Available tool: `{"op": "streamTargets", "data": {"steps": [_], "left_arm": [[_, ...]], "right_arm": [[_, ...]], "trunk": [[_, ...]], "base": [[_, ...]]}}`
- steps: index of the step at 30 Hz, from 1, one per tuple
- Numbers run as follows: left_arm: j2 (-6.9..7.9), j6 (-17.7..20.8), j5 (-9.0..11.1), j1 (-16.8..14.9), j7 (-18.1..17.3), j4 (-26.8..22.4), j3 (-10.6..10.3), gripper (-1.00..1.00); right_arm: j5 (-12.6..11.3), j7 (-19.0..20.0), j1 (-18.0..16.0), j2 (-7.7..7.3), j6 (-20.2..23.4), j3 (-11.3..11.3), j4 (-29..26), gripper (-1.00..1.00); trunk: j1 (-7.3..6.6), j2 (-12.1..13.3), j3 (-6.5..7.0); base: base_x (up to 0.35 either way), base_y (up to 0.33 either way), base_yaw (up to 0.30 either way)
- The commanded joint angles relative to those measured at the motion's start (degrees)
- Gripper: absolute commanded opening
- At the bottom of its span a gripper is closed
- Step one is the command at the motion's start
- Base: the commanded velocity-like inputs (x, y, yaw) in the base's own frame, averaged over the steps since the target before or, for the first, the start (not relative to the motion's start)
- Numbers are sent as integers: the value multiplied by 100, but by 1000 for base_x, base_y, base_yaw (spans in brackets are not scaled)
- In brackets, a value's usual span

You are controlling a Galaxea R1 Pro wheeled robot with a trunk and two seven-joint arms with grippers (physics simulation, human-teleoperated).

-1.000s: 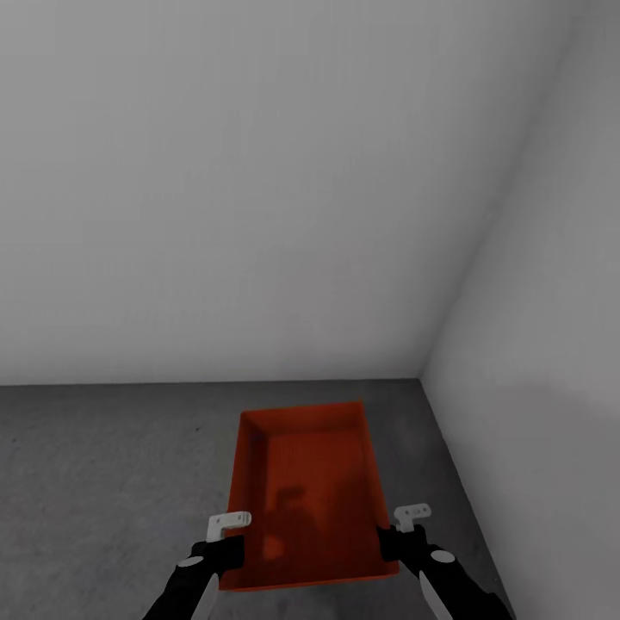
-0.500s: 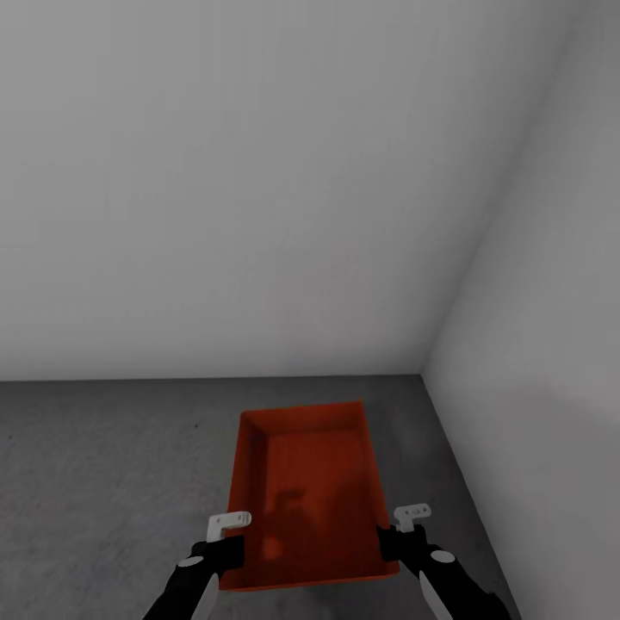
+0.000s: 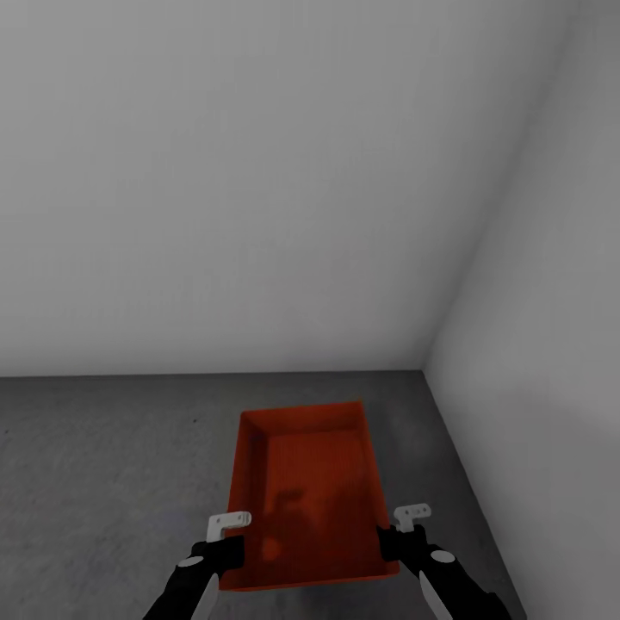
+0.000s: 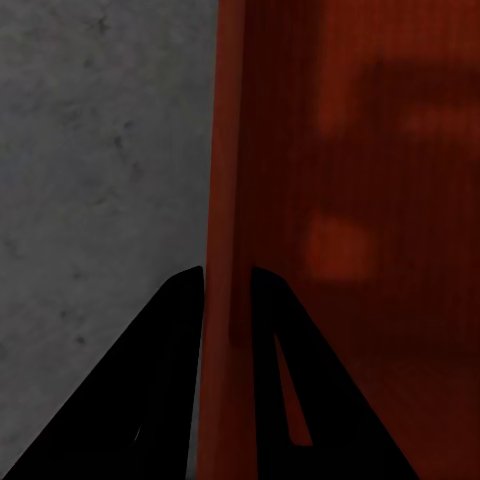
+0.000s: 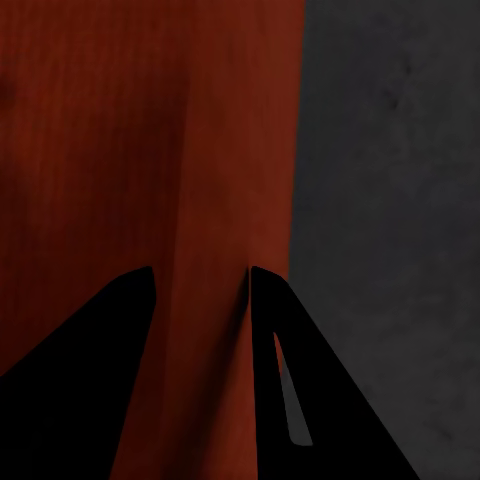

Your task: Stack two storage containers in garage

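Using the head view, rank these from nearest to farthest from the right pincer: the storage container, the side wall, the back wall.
1. The storage container: its right wall sits between the right pincer's fingers.
2. The side wall: on the robot's right.
3. The back wall: ahead, beyond the floor.

Smooth, matt orange-red plastic-looking storage container (image 3: 308,491) is resting above a rough, mottled grey concrete floor (image 3: 103,465); plain white walls (image 3: 258,172) are looking matt and smooth.

Dim, even, soft-focus simulator light; faint shadows mottle the storage container (image 3: 310,491), and the wrist views are blurred.
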Motion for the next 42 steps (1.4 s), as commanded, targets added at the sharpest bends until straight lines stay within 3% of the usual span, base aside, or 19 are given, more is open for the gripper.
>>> {"op": "streamTargets", "data": {"steps": [1, 15, 24, 30, 42], "left_arm": [[111, -176, -275, 3, 239, -19, -20, -100], [111, -176, -275, 3, 239, -17, -20, -100], [111, -176, -275, 3, 239, -18, -20, -100], [111, -176, -275, 3, 239, -19, -20, -100], [111, -176, -275, 3, 239, -19, -23, -100]], "right_arm": [[-259, 336, -6, -3, 25, -30, 5, -100], [-250, 336, -8, -3, 25, -30, 7, -100], [-254, 336, -6, -3, 25, -30, 5, -100], [-254, 336, -6, -3, 25, -30, 5, -100], [-252, 336, -7, -3, 25, -30, 6, -100]], "trunk": [[21, -44, -23], [329, -605, -274], [329, -605, -274], [461, -846, -382], [461, -846, -382]], "base": [[0, 0, 0], [0, 0, 0], [0, 0, 0], [0, 0, 0], [0, 0, 0]]}}
